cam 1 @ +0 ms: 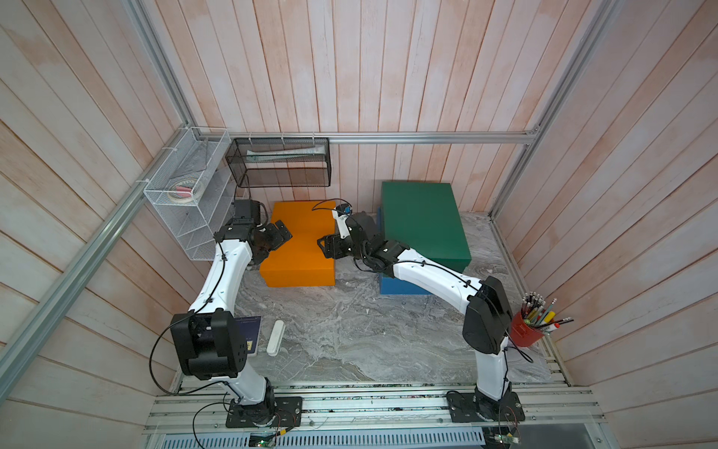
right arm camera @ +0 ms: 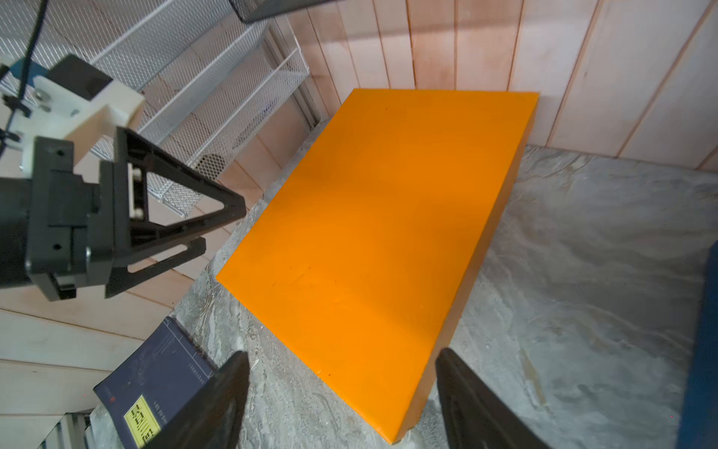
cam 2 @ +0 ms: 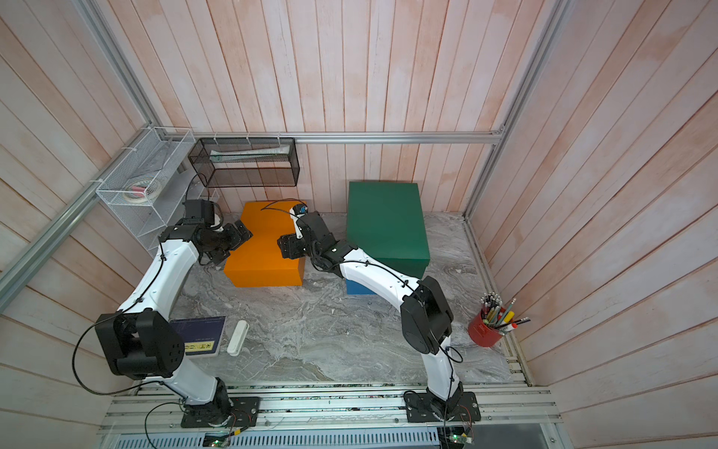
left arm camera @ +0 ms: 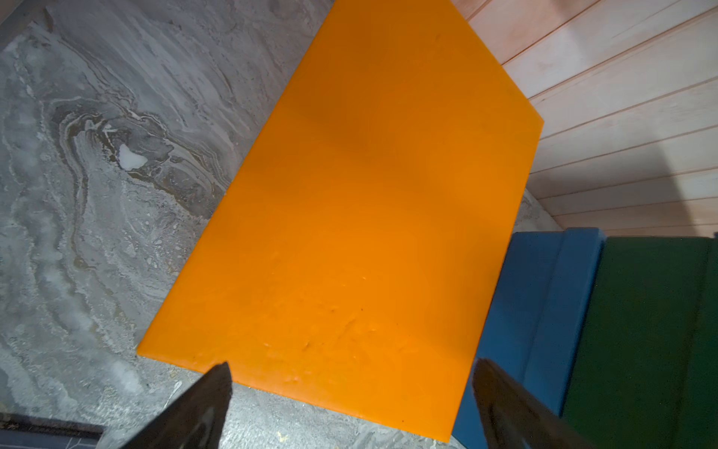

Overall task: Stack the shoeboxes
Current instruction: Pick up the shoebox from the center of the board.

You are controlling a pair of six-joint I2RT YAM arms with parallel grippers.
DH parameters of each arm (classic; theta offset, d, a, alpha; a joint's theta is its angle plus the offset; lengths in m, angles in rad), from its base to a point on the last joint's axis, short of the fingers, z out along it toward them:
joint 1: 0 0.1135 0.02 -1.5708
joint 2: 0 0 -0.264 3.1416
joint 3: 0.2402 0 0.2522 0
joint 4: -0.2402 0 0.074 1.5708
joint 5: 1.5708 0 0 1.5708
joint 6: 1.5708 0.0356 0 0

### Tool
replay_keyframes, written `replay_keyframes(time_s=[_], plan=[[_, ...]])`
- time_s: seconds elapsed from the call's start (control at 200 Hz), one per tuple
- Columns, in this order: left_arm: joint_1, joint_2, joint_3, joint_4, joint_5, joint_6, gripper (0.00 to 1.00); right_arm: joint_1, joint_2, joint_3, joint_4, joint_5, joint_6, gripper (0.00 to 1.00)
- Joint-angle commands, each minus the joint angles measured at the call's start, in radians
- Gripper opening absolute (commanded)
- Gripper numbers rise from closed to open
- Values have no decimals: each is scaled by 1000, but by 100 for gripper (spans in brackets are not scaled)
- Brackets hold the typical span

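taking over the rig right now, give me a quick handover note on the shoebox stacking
Left gripper: open, empty, over the left edge of the orange shoebox.
Right gripper: open, empty, over the opposite edge of the same box.
Boxes: the green shoebox sits on the blue shoebox at the right rear of the table. The orange shoebox stands alone on the table beside them.
Done: green stacked on blue.
Left: grip the orange shoebox, probably with both arms, lift it and set it on the green one.
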Motion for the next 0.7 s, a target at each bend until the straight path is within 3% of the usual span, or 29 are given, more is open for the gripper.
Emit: replay_keyframes(time_s=[0.0, 0.28, 0.695], plan=[[21, 5, -5, -4, -6, 14, 100, 27, 29, 28, -3, -15, 64, 77], [38, 25, -7, -31, -99, 24, 100, 36, 80, 13, 3, 17, 132, 77], [100, 91, -82, 73, -30, 16, 100, -17, 124, -72, 62, -10, 242, 78]])
